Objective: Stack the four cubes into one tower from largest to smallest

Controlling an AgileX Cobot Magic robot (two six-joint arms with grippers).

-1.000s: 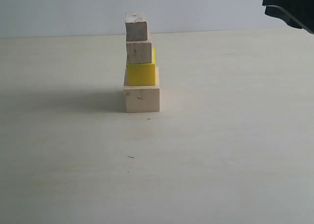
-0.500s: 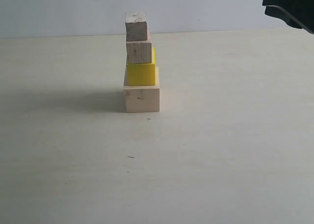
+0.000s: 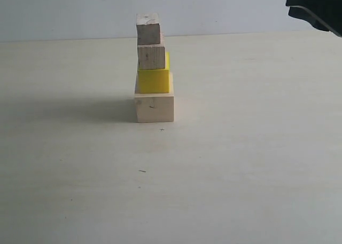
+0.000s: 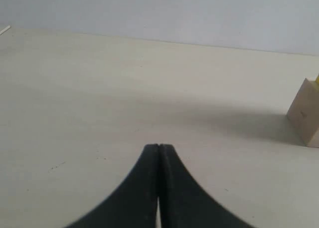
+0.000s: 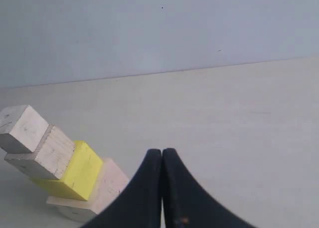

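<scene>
1. Left gripper (image 4: 158,153): jaws pressed together, nothing between them. It sits low over the bare table (image 3: 240,148) and is not seen in the exterior view.
2. Right gripper (image 5: 162,155): jaws closed tip to tip, empty. Only a dark piece of the right arm (image 3: 315,6) shows, high at the far right.
3. Tower (image 3: 153,73) stands left of centre, toward the far side: large wood cube (image 3: 154,107) at the bottom, then yellow cube (image 3: 154,80), medium wood cube (image 3: 152,57), small wood cube (image 3: 148,29) on top.
4. Both grippers are well apart from the tower and touch no cube.
</scene>
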